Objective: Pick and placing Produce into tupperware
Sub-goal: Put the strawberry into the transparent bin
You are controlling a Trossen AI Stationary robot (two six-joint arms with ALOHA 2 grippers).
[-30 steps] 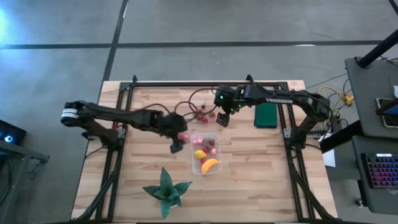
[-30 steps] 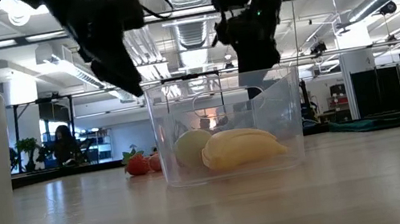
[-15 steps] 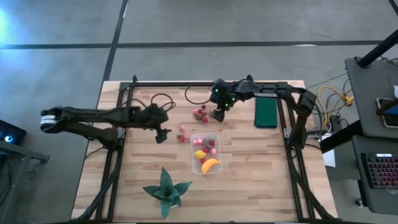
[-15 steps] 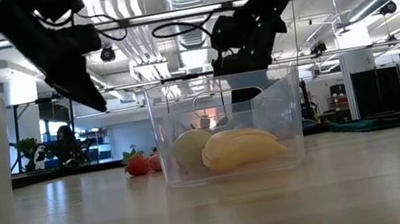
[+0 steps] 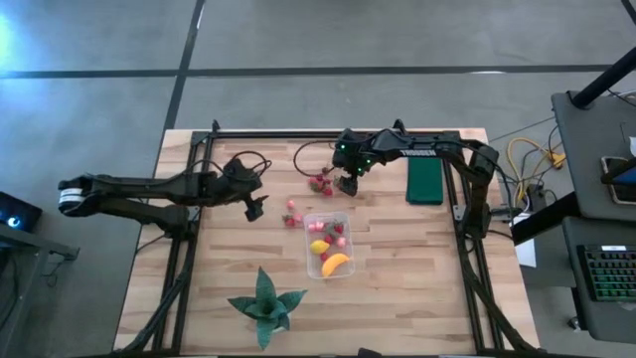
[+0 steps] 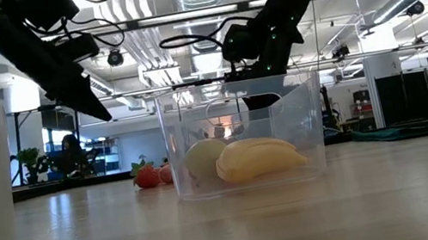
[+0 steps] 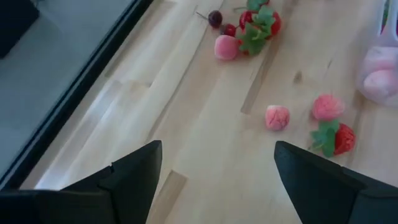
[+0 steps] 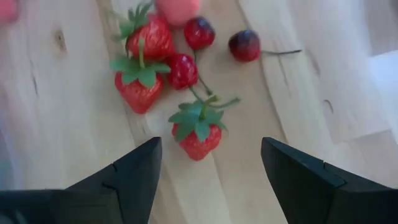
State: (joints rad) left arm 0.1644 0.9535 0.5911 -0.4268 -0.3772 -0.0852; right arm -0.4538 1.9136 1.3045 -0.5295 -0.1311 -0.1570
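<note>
**Both Pairs of Fingers Spread Wide and Empty Over the Table**

Fingers of the right gripper (image 8: 208,177) stand parted with nothing between them, poised over a cluster of strawberries (image 8: 149,62) on the bare wood; one strawberry (image 8: 198,132) with its green cap lies just ahead of the gap, and two dark cherries (image 8: 245,45) sit beside the cluster. From above, this gripper (image 5: 347,183) hangs near the far middle of the table (image 5: 417,288), close to the dark green flat rectangle (image 5: 424,183).

The left gripper (image 5: 254,208) is equally wide open and holds nothing (its wrist camera shows only wood between the fingers). Three loose pieces (image 7: 311,121) lie ahead of it, a pale pink one (image 7: 277,117) among them.

The tupperware (image 5: 329,244) stands near the table's middle, holding the banana (image 6: 259,157), the lemon-like fruit (image 6: 203,158) and a few red pieces (image 5: 336,233). A green spiky plant (image 5: 263,304) sits nearer the front edge.
</note>
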